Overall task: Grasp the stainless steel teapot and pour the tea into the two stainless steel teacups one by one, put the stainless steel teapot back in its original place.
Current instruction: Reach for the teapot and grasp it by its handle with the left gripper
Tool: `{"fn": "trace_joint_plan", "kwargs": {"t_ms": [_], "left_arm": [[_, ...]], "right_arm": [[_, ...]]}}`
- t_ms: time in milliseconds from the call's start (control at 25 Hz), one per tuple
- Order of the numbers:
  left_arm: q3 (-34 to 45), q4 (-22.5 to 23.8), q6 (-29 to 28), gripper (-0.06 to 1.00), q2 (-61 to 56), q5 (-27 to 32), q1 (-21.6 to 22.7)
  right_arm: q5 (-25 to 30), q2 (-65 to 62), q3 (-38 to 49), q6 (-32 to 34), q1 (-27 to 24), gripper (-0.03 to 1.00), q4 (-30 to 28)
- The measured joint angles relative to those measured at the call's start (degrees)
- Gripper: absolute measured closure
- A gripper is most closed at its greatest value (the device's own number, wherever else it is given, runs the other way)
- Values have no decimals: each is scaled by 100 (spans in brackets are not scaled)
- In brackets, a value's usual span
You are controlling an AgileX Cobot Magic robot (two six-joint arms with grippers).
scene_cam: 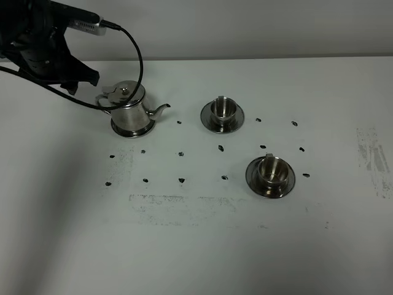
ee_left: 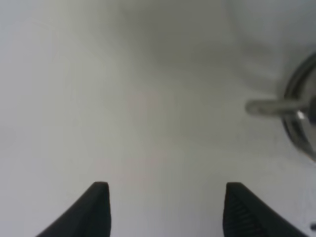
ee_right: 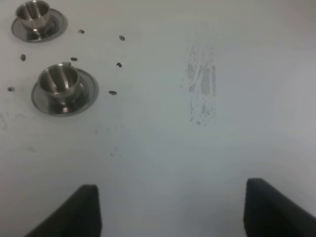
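The stainless steel teapot stands upright on its round steel disc at the back left, spout pointing right. Two steel teacups sit on saucers: one at mid-back, one nearer and to the right. No tea shows. My left gripper is open and empty over bare table, left of the teapot; a blurred steel part of the teapot shows at that view's edge. My left arm hangs at the far left. My right gripper is open and empty, away from both cups.
The white table carries small dark marks in rows between teapot and cups, and scuffed patches at the front middle and right. A black cable loops over the teapot from the left arm.
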Motion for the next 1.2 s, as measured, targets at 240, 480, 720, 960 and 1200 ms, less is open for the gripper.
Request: {"fn": "trace_joint_plan", "kwargs": {"t_ms": [240,480,720,960,1200], "left_arm": [[1030,-11,-448,46,-896,-1495,5],[1074,-344,-530,46,-551,-2573,-110],[1105,-435,-505,46,-36,-2759,-154],[1116,-447,-505,46,90,-2906,-154],[1116,-447,-510,46,90,-3044,-141]], "right_arm": [[0,0,0,0,0,38,0],[0,0,0,0,0,38,0],[0,0,0,0,0,38,0],[0,0,0,0,0,38,0],[0,0,0,0,0,38,0]]}}
